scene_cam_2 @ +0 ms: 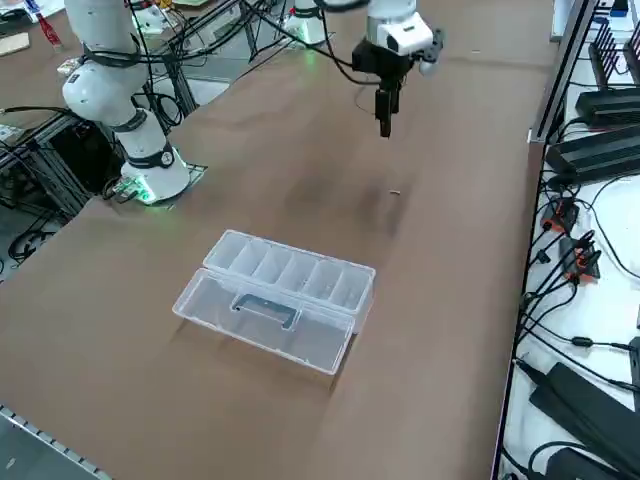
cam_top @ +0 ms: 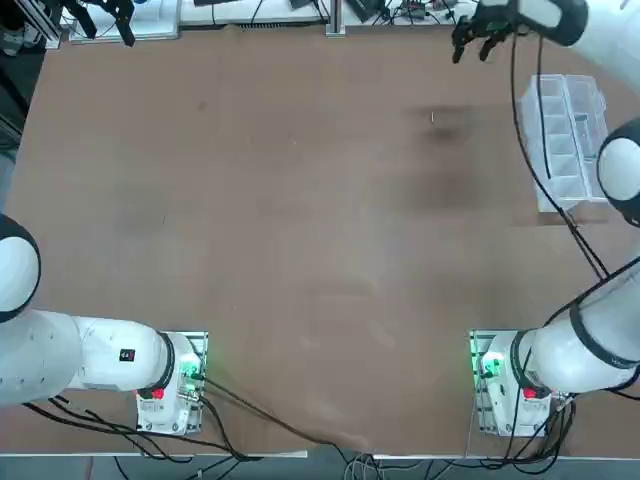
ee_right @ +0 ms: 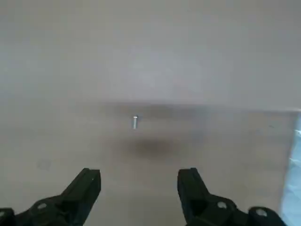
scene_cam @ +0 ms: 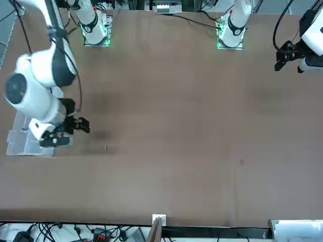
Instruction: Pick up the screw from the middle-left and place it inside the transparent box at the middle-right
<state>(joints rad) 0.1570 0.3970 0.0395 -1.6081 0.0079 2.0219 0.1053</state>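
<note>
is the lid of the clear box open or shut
Open: the transparent box has its lid flap folded flat on the table beside the compartments.

We see a plain brown table [cam_top: 300, 230] with faint darker smudges and no pattern. The screw [ee_right: 135, 122] shows as a pale silver-grey sliver against it. The transparent box [scene_cam_2: 275, 296] is clear and colourless, its walls and dividers reading as whitish lines over the brown. The right gripper [ee_right: 139, 184] has matte black fingers [ee_right: 87, 186], and the right arm [scene_cam: 38, 85] above it is glossy white with dark grey joint bands. Black cables run along the arm, and its base [cam_top: 492, 372] glows green with a small red spot.
</note>
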